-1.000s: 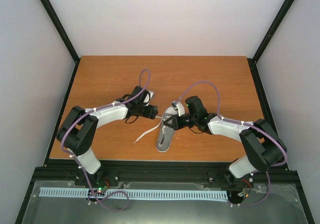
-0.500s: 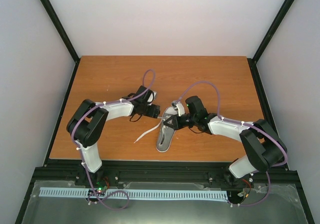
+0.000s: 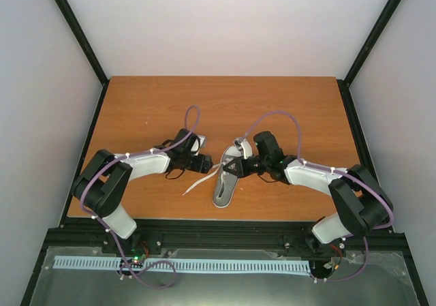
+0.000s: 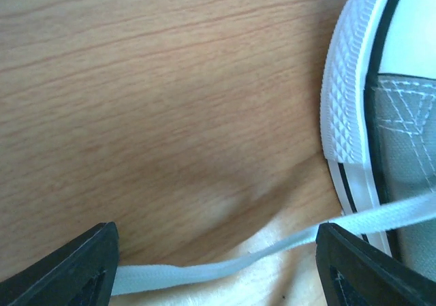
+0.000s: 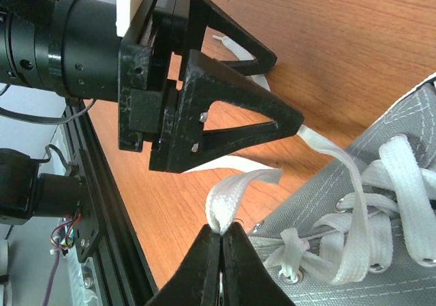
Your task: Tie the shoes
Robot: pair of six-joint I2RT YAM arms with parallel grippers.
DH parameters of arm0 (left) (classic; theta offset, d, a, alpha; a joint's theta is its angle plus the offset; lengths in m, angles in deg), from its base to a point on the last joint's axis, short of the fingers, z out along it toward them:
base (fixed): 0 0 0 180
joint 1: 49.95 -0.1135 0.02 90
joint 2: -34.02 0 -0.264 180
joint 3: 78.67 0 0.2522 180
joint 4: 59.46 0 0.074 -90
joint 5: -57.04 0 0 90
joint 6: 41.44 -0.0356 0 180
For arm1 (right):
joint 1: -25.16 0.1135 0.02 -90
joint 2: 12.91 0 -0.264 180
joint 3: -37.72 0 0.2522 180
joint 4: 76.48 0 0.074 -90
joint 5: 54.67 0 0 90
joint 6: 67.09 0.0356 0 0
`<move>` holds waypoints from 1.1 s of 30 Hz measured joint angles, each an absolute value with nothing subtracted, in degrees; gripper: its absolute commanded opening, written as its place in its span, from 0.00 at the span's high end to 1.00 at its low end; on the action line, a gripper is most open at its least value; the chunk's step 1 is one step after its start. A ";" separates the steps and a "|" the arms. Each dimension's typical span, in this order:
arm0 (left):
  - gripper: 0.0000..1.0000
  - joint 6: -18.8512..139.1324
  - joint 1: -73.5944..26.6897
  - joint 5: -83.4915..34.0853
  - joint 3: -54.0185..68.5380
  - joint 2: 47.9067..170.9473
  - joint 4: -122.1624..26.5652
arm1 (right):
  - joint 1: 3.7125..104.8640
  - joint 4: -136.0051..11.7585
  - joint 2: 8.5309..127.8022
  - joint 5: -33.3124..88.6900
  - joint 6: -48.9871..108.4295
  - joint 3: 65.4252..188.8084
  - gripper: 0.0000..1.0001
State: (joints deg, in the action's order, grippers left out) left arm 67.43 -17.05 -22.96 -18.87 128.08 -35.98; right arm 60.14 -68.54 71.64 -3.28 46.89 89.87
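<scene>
Top external view: we see a small grey canvas sneaker (image 3: 224,187) at frame centre on a brown wooden table (image 3: 136,108); left gripper (image 4: 216,251) spread around its white lace (image 4: 381,214), right gripper (image 5: 221,232) pinching a lace loop (image 5: 235,187)

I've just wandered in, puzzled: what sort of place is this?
Probably a robotics test cell, not a home: a left arm and right arm bolted beside a wooden table, walled by white panels in a black frame.

One grey sneaker (image 3: 225,187), two loose white lace strands (image 5: 235,190) (image 4: 204,268), two robot arms (image 3: 146,161) (image 3: 310,173) at lower left and lower right, two pincers (image 4: 218,251) (image 5: 219,241), one wooden surface (image 3: 293,101).
</scene>
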 measured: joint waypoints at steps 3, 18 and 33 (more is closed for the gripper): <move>0.26 67.35 -17.05 -21.98 -19.85 127.49 -36.68 | 60.14 -68.57 71.64 -3.28 46.89 89.87 0.97; 0.42 65.34 -13.13 -28.32 -19.33 127.71 -34.23 | 60.14 -68.59 71.62 -3.26 46.92 89.24 0.97; 0.98 65.05 -8.00 -36.89 -13.88 131.54 -27.59 | 60.14 -69.02 71.62 -3.21 47.44 89.24 0.97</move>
